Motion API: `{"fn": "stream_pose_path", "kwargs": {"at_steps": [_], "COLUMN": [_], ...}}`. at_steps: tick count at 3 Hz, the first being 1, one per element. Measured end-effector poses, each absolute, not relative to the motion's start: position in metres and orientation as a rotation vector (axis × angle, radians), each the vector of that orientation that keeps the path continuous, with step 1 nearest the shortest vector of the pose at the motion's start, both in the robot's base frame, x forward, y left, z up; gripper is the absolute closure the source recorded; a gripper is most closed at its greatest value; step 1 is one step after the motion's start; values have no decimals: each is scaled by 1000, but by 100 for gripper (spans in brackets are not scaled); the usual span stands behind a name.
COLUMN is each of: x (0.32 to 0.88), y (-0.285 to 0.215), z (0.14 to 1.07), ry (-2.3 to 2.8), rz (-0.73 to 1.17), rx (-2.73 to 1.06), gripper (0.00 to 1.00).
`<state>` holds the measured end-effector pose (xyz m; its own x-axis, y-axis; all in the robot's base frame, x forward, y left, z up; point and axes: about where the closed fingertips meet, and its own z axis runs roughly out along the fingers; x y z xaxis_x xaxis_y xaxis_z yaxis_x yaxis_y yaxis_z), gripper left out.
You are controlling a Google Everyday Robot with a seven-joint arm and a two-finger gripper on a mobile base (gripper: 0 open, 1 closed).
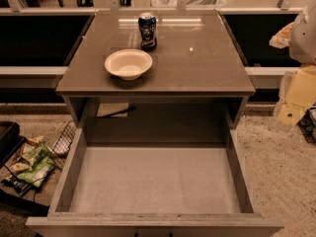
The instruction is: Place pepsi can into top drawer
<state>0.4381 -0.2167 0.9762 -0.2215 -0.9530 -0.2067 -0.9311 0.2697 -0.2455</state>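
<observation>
While the top drawer (pixel 153 181) sits wide open at the near end of the scene, with its pale grey floor and thin grey side walls in plain view, the pepsi can (pixel 147 31) is up on the brown cabinet top (pixel 207 58). It's standing upright toward the far edge, a bit left of centre, silver top facing up, so it's not in the drawer yet.

Just nearer than the can and slightly to its left is a cream round bowl (pixel 128 63), also upright on the cabinet top. The two are close but not touching.

The gripper (pixel 296 98) is way off at the right edge, a pale, blocky shape that's partly cut off. It's over the carpet (pixel 281 157) beside the cabinet and well apart from the can. Honestly I can't tell whether it's open or closed from here, though nothing appears to be in it.

Down on the floor to the left there's a scatter of snack packets (pixel 32 164), and next to them a dark wire rack (pixel 64 139) leans by the drawer's left wall.
</observation>
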Motion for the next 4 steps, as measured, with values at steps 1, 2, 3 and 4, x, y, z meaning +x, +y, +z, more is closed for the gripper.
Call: {"fn": "stream_pose_path", "kwargs": {"at_steps": [1,2,3,4], "x": [438,448,492,558], "y": [-217,-216,-217,-204], "z": [976,979,986,1000], "ry": [2232,2200,2089,1925], "rz": [-98,-91,-13,147], "rx": [-1725,-1698,-1608,-1454], "gripper": [0,0,0,0]}}
